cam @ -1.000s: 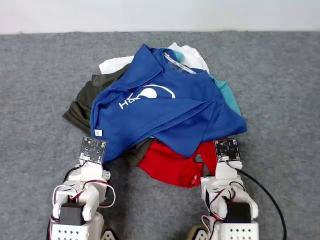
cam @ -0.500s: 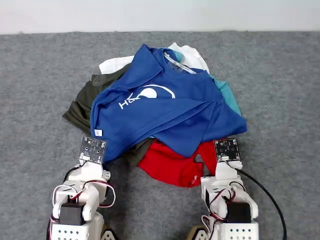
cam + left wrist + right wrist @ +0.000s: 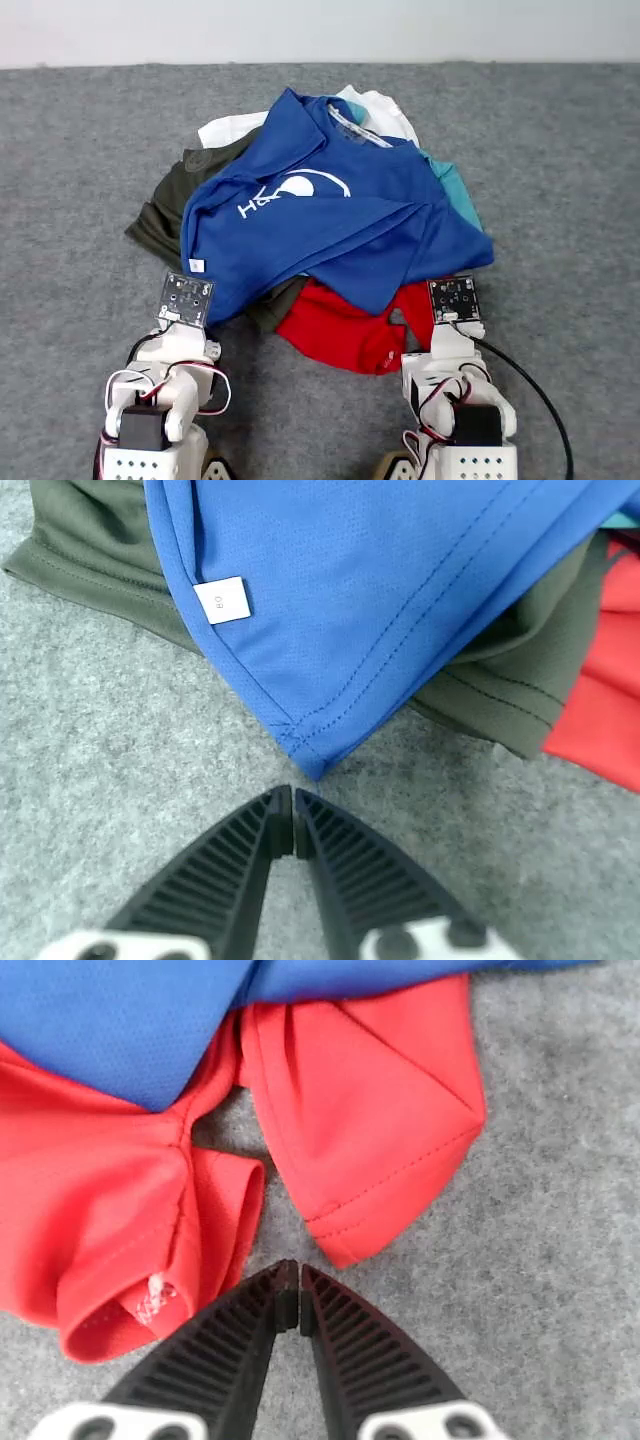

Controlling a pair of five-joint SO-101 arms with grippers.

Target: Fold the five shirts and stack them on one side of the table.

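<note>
Five shirts lie unfolded in one heap at centre frame in the high view, on the grey table (image 3: pixel 80 150).

- Blue shirt (image 3: pixel 320 230): on top and spread widest, with a white print on the chest and the collar toward upper centre.
- Olive shirt (image 3: pixel 170 205): under the blue, sticking out at centre left.
- White shirt (image 3: pixel 235 128): peeks out along the upper edge of the heap.
- Teal shirt (image 3: pixel 458 195): a narrow strip at the heap's right edge.
- Red shirt (image 3: pixel 340 335): lower centre, crumpled, partly under the blue hem.

The left arm (image 3: pixel 165 375) is at lower left. The right arm (image 3: pixel 455 385) is at lower right, and a black cable (image 3: pixel 535 390) curves from it toward the lower right corner.

Left gripper (image 3: pixel 293 815): the fingers are pressed together tip to tip. The tips are over bare table, just short of the blue shirt's hem corner, with a sliver of table between them and the cloth. A small white tag (image 3: pixel 222 600) sits on the blue hem near that corner. Olive fabric shows on both sides of the corner.

Right gripper (image 3: pixel 299 1285): the fingers are pressed together tip to tip. The tips are just beside the red sleeve's hem, between the sleeve and a bunched red fold. I cannot tell whether they touch the cloth. Beyond them, the blue shirt overlaps the red.
</note>
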